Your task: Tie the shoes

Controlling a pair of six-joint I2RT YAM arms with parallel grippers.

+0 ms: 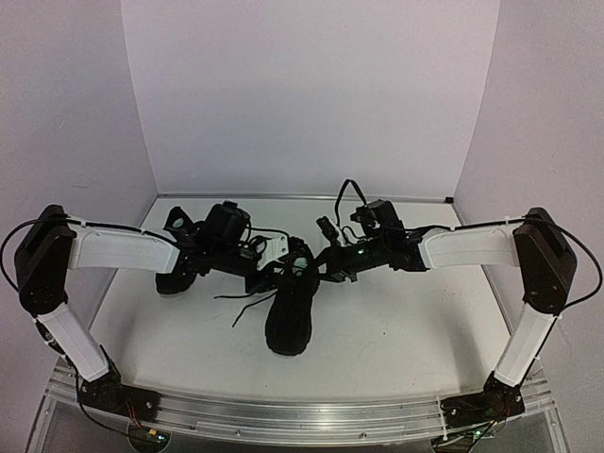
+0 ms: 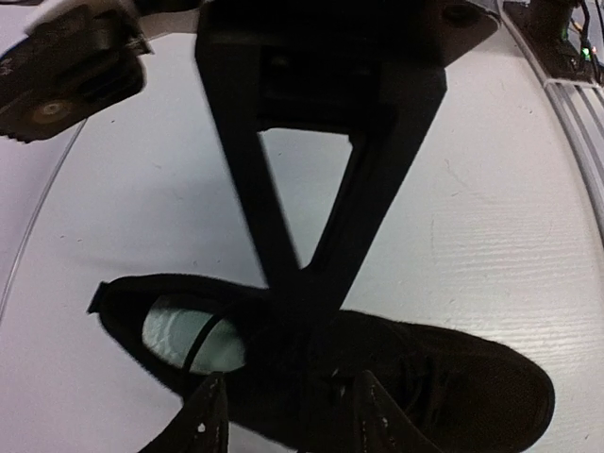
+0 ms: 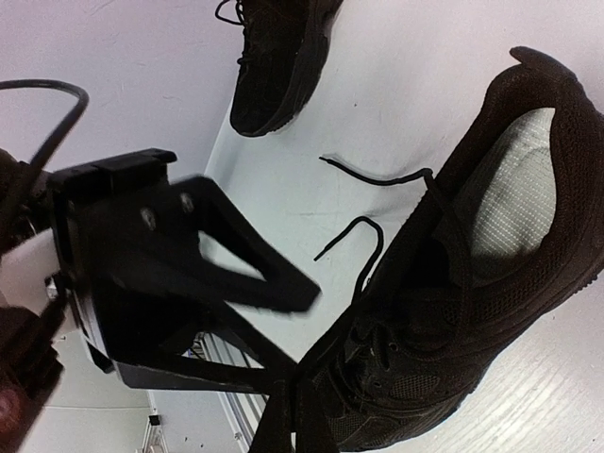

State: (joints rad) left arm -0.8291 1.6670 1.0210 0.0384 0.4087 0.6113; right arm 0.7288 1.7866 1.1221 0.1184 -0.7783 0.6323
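One black shoe (image 1: 288, 316) lies mid-table, toe toward me. It also shows in the left wrist view (image 2: 453, 387) and the right wrist view (image 3: 491, 283). The other shoe (image 1: 177, 274) lies at the left under my left arm, and shows in the right wrist view (image 3: 278, 57). My left gripper (image 1: 274, 269) is open, its fingers (image 2: 209, 415) apart just above the middle shoe's throat. My right gripper (image 1: 326, 262) is at the same throat from the right, its fingers (image 3: 304, 420) pressed together, apparently on a lace running up to the shoe. Loose lace ends (image 3: 363, 236) lie on the table.
The white table (image 1: 406, 321) is walled by white panels at the back and both sides. An aluminium rail (image 1: 302, 420) with the arm bases runs along the near edge. Loose laces (image 1: 247, 307) trail left of the middle shoe. Both grippers are close together over the shoe.
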